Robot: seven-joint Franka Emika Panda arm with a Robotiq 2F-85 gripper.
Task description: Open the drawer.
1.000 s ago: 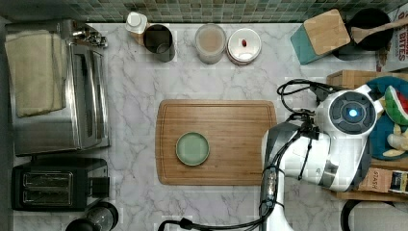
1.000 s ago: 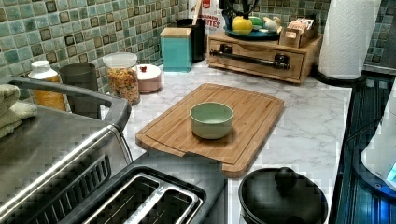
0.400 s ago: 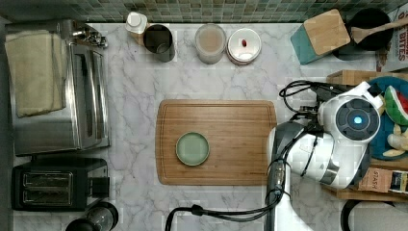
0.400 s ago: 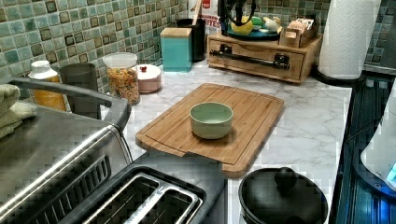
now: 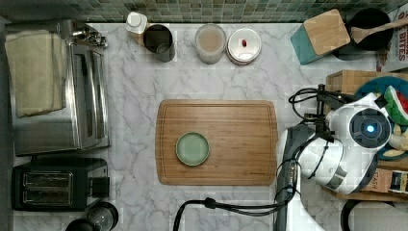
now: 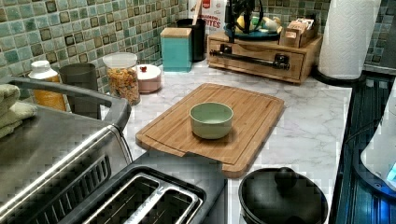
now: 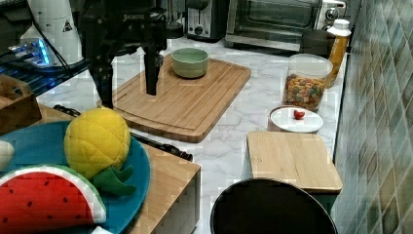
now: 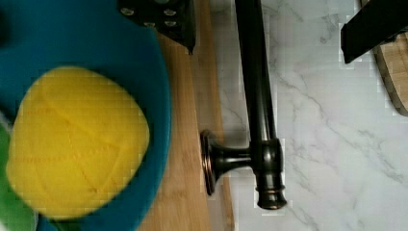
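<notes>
While the drawer [image 6: 254, 63] sits flush in its bamboo box at the far end of the marble counter [image 6: 308, 116], near twelve o'clock in the left view, its long black bar handle [image 8: 257, 96] runs across the front on short posts. Seen from the wrist view, that bar lies between the two dark fingers, one over the box top and one [image 8: 373, 26] out over the marble, so the gripper [image 7: 129, 83] stands open, and it seems to hang above the handle without touching it. On the box top rests a blue plate [image 7: 34, 141] bearing a yellow toy pineapple [image 7: 96, 141] and a watermelon slice [image 7: 46, 200]. From the top view, the white arm [image 5: 346, 139] covers the box at three o'clock, with the cutting board [image 5: 231, 144] at centre carrying a green bowl [image 5: 192, 148]. A teal canister [image 5: 320, 36] stands at one o'clock, a toaster oven [image 5: 57, 86] at nine.
</notes>
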